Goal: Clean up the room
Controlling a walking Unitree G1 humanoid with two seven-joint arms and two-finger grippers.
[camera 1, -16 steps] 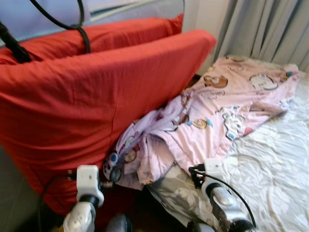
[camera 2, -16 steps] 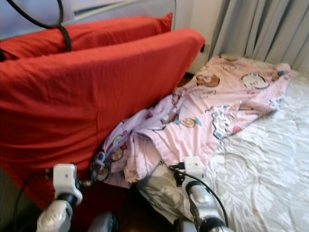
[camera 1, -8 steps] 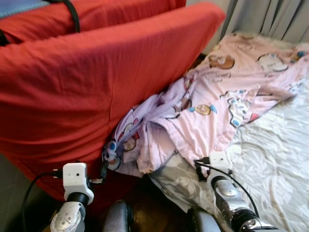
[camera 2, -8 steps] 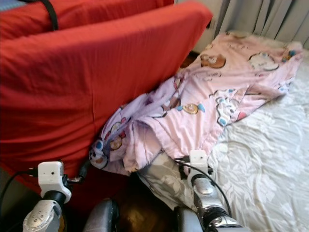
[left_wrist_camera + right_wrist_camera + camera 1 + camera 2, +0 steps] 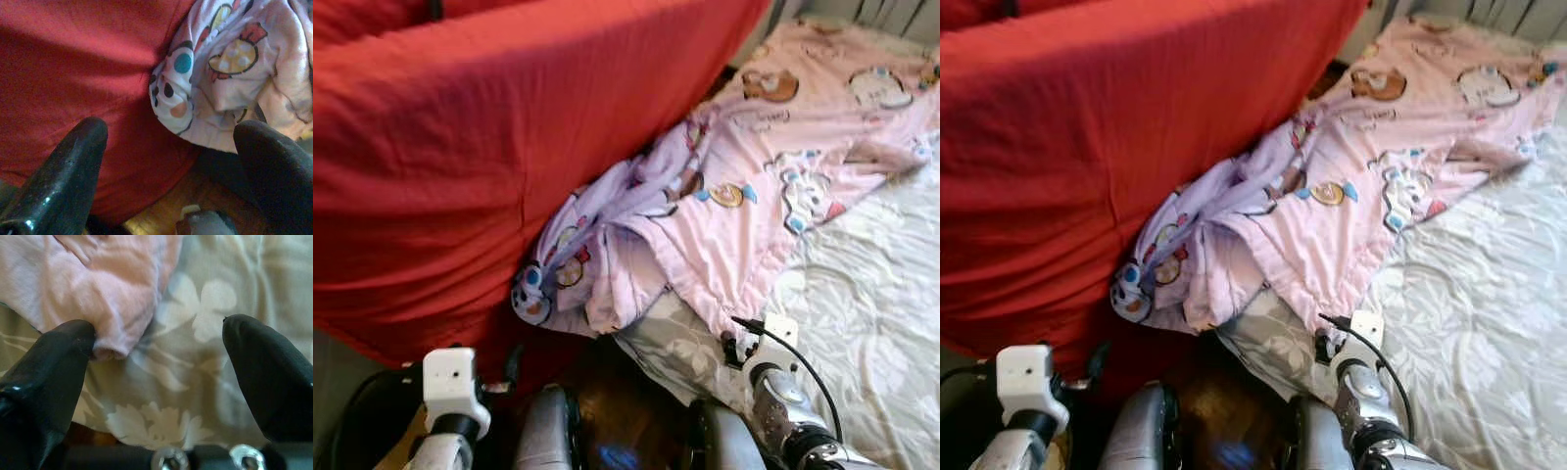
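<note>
A large red cushion (image 5: 489,147) is seen standing on edge along the robot's left, its cloth lightly wrinkled and its lower edge reaching toward the dark wooden floor (image 5: 626,411). To the right a bed is spread with a pale grey sheet with a white leaf print (image 5: 862,323), and grey curtains (image 5: 1489,10) are glimpsed at the far edge. Across the sheet a pink blanket with cartoon figures (image 5: 773,166) is laid out rumpled — its near end is bunched into a lilac-tinted heap pressed against the cushion and hanging over the corner of the bed, above the floor.

The right gripper (image 5: 156,340) is held low at the near corner of the bed, its two black fingers (image 5: 54,367) spread wide with nothing between them. One fingertip is placed just at the hem of the pink blanket; whether it is touched cannot be told. The other fingertip is over the leaf-print sheet. The white wrist housing and its black cable are seen just beside the blanket's lower edge.

The left gripper (image 5: 171,147) is held low near the foot of the cushion — its fingers (image 5: 63,171) are likewise parted wide and empty, with the red cloth on one side and the bunched, dotted end of the blanket ahead, not touched.
</note>
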